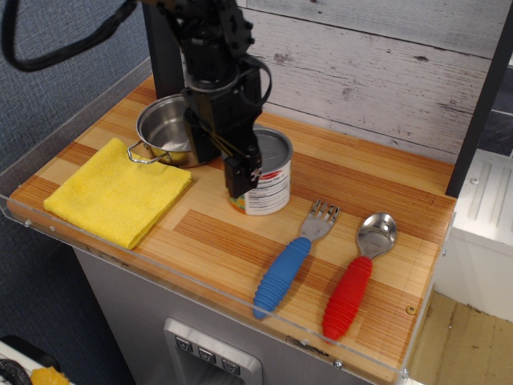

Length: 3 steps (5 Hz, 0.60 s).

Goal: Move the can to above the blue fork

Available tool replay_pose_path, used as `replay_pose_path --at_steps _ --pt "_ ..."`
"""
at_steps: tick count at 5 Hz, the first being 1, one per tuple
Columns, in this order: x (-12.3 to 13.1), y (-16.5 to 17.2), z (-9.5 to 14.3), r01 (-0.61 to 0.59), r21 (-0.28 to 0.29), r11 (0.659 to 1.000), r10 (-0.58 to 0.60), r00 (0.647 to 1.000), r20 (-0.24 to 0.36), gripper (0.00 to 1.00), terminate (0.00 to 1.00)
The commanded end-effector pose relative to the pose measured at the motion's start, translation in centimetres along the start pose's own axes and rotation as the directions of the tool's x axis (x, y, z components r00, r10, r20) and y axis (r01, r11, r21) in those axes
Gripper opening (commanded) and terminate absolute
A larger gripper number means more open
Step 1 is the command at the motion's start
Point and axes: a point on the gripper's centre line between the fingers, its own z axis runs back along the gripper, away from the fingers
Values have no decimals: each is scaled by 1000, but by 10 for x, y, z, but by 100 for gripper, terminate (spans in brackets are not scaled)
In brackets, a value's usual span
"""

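Wooden bench (385, 184) before a planked wall. Fingers (244, 172) push the can (266, 175), upright, standing at ten o'clock from the blue fork (290, 261); target spot lies toward three o'clock.

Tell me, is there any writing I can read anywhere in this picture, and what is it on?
On the can, the white label carries lines of print and a small red mark at the top, all too small and blurred to read.
Nothing readable shows on the pot, the yellow cloth, the blue fork or the red spoon.
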Motion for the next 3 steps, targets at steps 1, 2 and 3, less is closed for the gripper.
replay_pose_path --at_steps 1,2,3 --pt "30 0 6 41 18 999 -42 998 46 100 0" --pt "41 -1 4 57 9 998 -58 997 47 100 0" --pt "53 -7 3 85 -2 996 -85 995 54 100 0"
